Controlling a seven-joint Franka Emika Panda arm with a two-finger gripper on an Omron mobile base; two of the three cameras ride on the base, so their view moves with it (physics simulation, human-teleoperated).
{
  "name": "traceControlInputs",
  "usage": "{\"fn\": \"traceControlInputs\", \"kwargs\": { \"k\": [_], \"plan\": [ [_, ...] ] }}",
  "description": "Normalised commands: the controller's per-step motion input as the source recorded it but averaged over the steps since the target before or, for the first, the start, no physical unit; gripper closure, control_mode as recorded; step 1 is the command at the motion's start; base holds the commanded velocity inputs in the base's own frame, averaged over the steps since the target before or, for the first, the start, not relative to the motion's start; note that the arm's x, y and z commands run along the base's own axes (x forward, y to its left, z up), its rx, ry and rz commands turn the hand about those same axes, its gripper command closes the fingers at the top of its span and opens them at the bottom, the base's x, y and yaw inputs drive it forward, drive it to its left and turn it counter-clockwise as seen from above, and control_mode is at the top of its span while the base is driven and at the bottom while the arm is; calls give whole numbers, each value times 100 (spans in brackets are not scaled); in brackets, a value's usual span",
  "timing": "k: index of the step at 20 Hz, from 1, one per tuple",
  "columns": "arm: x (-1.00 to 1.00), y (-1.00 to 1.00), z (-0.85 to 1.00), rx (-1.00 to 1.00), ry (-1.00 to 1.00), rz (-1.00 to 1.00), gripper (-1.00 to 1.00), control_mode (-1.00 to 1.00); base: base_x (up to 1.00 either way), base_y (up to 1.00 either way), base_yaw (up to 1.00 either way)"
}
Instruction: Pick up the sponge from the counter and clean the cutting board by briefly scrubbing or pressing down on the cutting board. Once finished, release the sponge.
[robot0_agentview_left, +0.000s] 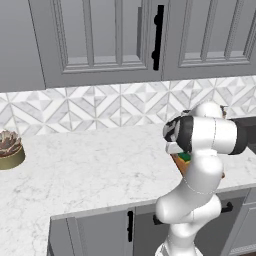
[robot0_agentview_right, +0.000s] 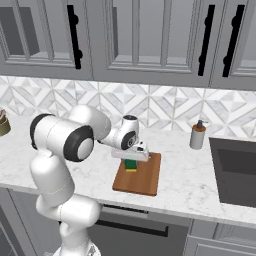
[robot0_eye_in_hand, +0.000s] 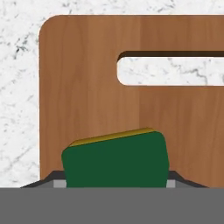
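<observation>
Hand view puts the sponge (robot0_eye_in_hand: 116, 159) low in the frame, green face toward me, pinched in my claw (robot0_eye_in_hand: 116, 181) over the cutting board (robot0_eye_in_hand: 87, 87). From the right base view it sits at the board's upper-left end, at or just above the wood on the tabletop (robot0_agentview_right: 195, 180). I judge the sponge light, soft and squashy, so I'd grip across its narrow sides, gently; pressing hard could make it buckle or slip.

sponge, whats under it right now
The cutting board lies under the sponge, which the claw holds over the board's far-left part. The sponge hides the wood directly beneath it, so contact cannot be confirmed.
</observation>
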Motion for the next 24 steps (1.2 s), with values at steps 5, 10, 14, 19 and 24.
{"fn": "traceControlInputs", "kwargs": {
  "k": [5, 10, 14, 19, 24],
  "plan": [
    [-66, 0, -30, 6, 0, 0, 100, -100, 0, 0, 0],
    [-81, 0, -20, 12, 0, 0, 100, -100, 0, 0, 0],
    [-81, 0, -28, 10, 0, 0, 100, -100, 0, 0, 0],
    [-66, 0, -32, 5, 0, 0, 100, -100, 0, 0, 0],
    [-42, -2, -36, 0, -3, 0, 100, -100, 0, 0, 0]
  ]
}}
